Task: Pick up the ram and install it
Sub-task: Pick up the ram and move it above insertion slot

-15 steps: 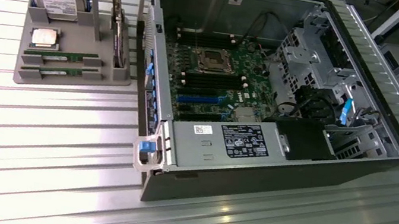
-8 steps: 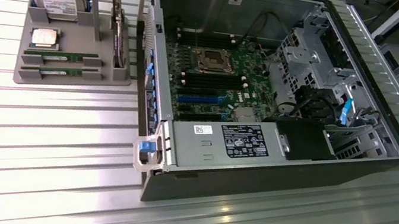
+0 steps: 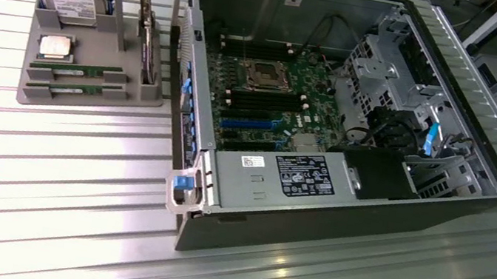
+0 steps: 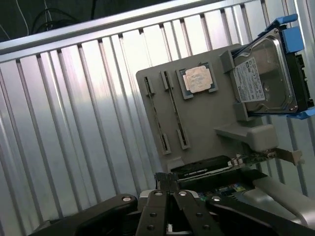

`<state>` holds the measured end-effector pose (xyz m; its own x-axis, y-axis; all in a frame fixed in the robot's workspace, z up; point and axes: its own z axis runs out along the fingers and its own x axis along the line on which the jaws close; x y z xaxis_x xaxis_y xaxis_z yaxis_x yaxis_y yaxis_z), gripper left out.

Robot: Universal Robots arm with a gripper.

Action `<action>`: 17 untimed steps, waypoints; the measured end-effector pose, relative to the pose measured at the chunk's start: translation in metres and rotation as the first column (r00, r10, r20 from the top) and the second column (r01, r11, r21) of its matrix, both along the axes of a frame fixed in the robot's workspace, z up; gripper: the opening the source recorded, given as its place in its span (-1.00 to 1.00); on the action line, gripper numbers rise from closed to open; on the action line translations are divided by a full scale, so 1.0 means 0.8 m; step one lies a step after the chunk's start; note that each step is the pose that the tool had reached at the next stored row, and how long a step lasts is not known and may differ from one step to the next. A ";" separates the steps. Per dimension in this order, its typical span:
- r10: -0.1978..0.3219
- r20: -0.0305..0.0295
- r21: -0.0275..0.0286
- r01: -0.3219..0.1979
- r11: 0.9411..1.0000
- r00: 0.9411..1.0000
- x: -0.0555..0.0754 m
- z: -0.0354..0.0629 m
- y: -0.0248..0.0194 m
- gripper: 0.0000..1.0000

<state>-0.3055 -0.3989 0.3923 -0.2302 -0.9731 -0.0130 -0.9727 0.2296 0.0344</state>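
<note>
Tabletop (image 3: 43, 174) of ribbed aluminium carries a grey tray (image 3: 43, 98) with 2 ram sticks (image 3: 74, 70); hand (image 4: 169, 181) closed, empty.

the ram (image 3: 77, 70) is green, its tray (image 4: 206, 118) grey.

The frame edge cuts off the hard drive (image 4: 266, 78) and the gripper (image 4: 168, 179)

The claw (image 4: 170, 181) hovers pinched closed and empty.
</note>
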 end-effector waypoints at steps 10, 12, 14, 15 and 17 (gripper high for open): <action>0.074 0.000 -0.001 -0.074 0.997 0.997 0.000 0.000 0.0000 -0.79; 0.094 0.000 -0.001 -0.094 0.996 0.996 0.000 0.000 0.0000 -0.79; 0.109 0.000 -0.001 -0.109 0.994 0.994 0.000 0.000 0.0000 -0.79; 0.115 0.000 -0.001 -0.115 0.993 0.993 0.000 0.000 0.0000 -0.79; 0.133 0.000 -0.001 -0.133 0.991 0.991 0.000 0.000 0.0000 -0.79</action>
<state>-0.3055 -0.3990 0.3922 -0.0984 -0.9951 -0.0116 -0.9946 0.0979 0.0342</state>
